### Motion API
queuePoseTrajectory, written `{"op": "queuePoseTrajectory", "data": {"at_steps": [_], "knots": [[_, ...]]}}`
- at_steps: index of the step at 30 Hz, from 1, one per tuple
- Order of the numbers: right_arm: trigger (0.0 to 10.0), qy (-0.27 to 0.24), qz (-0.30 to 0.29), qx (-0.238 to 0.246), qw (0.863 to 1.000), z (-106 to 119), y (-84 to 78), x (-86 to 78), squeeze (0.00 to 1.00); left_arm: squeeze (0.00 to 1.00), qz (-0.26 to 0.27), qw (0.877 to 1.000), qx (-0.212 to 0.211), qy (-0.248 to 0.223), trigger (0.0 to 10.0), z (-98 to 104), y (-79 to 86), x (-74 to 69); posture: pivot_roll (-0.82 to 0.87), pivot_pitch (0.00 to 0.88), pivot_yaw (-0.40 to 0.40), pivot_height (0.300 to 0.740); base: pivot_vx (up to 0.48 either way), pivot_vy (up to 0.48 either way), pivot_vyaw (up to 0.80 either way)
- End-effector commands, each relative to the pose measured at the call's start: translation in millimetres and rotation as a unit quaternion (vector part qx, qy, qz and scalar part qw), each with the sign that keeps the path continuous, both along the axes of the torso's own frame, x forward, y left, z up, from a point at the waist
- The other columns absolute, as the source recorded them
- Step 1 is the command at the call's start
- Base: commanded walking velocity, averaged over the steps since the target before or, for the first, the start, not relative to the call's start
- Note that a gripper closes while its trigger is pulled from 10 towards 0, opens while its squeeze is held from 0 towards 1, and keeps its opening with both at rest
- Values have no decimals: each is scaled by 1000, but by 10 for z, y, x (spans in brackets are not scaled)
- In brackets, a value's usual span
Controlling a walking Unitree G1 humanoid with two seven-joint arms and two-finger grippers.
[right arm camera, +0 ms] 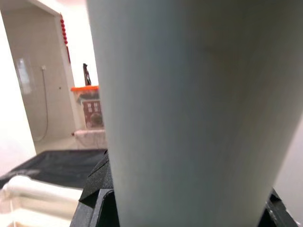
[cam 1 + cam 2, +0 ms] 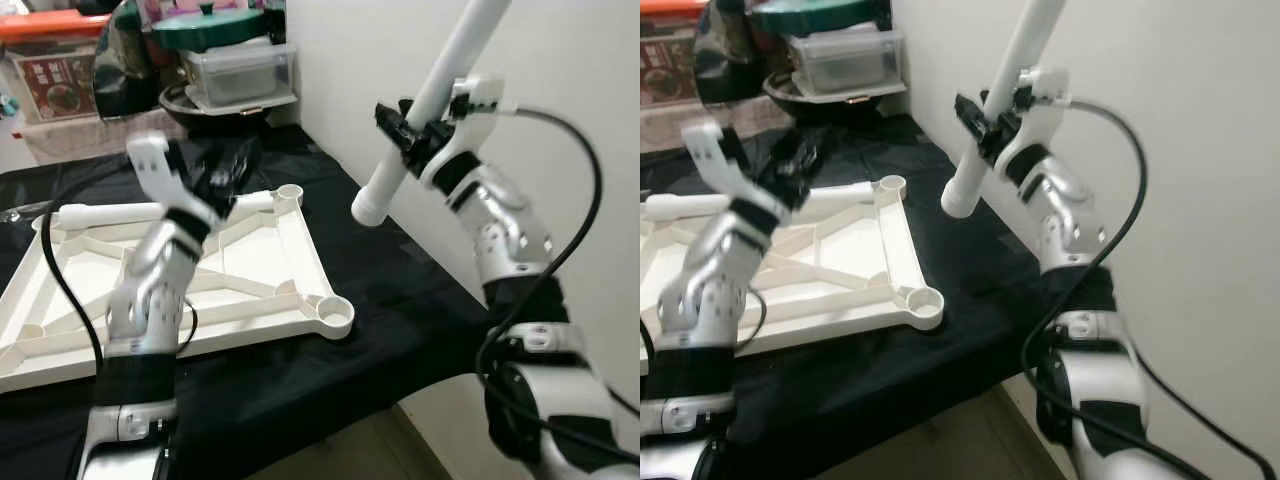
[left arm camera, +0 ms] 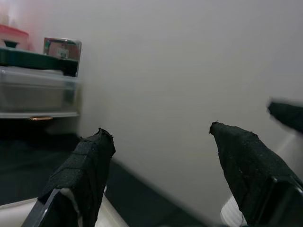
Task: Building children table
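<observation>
Across the black-draped surface (image 2: 300,380), from about nine o'clock to the centre of the head views, lies the white plastic tabletop (image 2: 262,262), underside up, its ribs showing and a round leg socket (image 2: 334,314) at the near corner, another socket (image 2: 289,192) at the far corner. One white table leg (image 2: 110,213) rests along its far edge at ten o'clock. At twelve o'clock, beyond the cloth, stand stacked clear storage boxes (image 2: 240,68) under a green lid (image 2: 208,24).

At one o'clock the right gripper (image 2: 408,132) is clamped around a second leg (image 2: 432,96), a white tube held aloft and tilted, its lower open end (image 2: 368,210) hanging over the cloth well apart from any socket. The left gripper (image 2: 228,172) is moving well above the tabletop, fingers (image 3: 80,175) spread with nothing between them.

The leg looks light, stiff and smooth, so likely slippery; gripping nearer its lower end, as now, should help steer it into a socket, though a hold closer to the middle would probably balance it better. The tabletop seems rigid but light enough to slide when pressed
</observation>
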State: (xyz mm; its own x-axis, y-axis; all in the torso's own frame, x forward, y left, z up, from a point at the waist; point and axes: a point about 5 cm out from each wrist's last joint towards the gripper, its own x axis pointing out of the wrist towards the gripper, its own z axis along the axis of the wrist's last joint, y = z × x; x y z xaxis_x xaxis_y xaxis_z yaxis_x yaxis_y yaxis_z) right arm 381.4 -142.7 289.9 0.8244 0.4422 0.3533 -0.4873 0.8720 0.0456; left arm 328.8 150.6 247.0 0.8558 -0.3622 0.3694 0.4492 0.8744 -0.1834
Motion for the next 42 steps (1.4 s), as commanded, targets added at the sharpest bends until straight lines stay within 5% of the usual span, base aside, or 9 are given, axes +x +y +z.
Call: {"op": "queuePoseTrajectory", "data": {"at_steps": [1,2,4,11,26,42], "knots": [[10000,-23,0,-7,1000,72,54,-34,0,0,4,1000,29,-1,10000,-28,-48,-39,81,0,-15,740,0,0,756],[10000,-27,-7,-1,1000,-7,101,-89,0,0,7,998,68,15,10000,-226,-126,-195,83,0,-12,740,0,0,794],[10000,-29,-12,10,999,-29,124,-124,0,0,-2,997,70,32,10000,-333,-207,-334,70,4,-13,740,0,0,794],[10000,-45,-32,21,998,-38,168,-239,0,0,8,996,79,45,10000,-430,-325,-491,42,8,-10,740,0,0,794],[10000,-19,-39,32,999,-205,241,-422,0,0,50,994,84,57,10000,-432,-284,-529,69,16,-1,740,0,0,794],[10000,-2,-67,17,998,-284,141,-375,0,0,71,988,109,77,10000,-527,-304,-517,37,23,-18,740,0,-240,0]]}}
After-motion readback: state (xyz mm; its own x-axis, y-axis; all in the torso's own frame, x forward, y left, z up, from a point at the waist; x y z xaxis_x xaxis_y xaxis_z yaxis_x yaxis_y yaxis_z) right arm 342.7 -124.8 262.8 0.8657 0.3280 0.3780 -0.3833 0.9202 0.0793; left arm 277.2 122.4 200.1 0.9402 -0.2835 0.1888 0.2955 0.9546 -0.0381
